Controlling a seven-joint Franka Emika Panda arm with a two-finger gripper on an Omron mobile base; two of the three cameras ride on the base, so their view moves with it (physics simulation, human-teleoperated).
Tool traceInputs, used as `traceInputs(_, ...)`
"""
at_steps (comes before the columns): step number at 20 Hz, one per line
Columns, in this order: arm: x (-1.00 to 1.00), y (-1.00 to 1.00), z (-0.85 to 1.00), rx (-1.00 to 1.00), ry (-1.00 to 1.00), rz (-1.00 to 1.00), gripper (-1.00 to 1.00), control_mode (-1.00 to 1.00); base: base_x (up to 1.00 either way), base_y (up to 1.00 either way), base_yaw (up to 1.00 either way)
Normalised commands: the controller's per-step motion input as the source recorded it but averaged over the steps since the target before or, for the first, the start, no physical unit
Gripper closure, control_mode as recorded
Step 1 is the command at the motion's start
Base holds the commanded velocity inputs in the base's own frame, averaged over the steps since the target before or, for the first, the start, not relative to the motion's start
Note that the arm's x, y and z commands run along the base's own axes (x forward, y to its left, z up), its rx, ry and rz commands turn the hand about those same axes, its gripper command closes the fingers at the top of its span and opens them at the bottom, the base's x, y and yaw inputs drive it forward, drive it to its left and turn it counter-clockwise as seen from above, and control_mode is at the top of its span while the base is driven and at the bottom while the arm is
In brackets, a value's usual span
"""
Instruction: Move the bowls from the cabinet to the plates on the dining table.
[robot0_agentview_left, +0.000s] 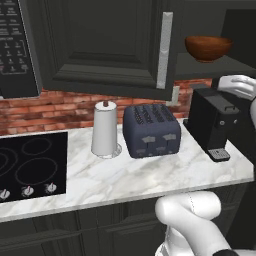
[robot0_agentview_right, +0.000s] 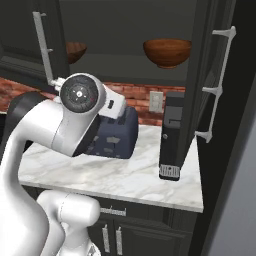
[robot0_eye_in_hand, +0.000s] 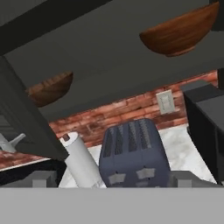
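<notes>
Two wooden bowls (robot0_agentview_right: 167, 52) sit on the open cabinet (robot0_agentview_right: 125, 30) shelf above a toaster (robot0_eye_in_hand: 133, 153). The gripper (robot0_eye_in_hand: 109, 179) hangs wide open, empty. The bowls look rigid and light; the rim suits grasping.

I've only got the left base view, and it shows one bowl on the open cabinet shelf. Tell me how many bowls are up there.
Observer: Two. The right base view shows the right bowl that you see, and a left bowl on the same shelf, half hidden behind the open left door.
Operator: Report the fingers.
Observer: In the hand view the fingers stand wide apart and hold nothing. They point at the toaster, with both bowls above their line.
</notes>
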Motion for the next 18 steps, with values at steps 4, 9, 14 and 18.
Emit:
traceInputs(4, 0.29, 0.01, 0.0, 0.08, 0.0, 0.0, -1.0, -1.0, 0.0, 0.0, 0.0)
traceInputs(9, 0.19, 0.07, 0.0, 0.18, 0.0, 0.0, -1.0, -1.0, 0.0, 0.0, 0.0)
traceInputs(14, 0.04, 0.04, 0.0, 0.26, 0.0, 0.0, -1.0, -1.0, 0.0, 0.0, 0.0)
traceInputs(18, 0.12, 0.19, 0.0, 0.21, 0.0, 0.0, -1.0, -1.0, 0.0, 0.0, 0.0)
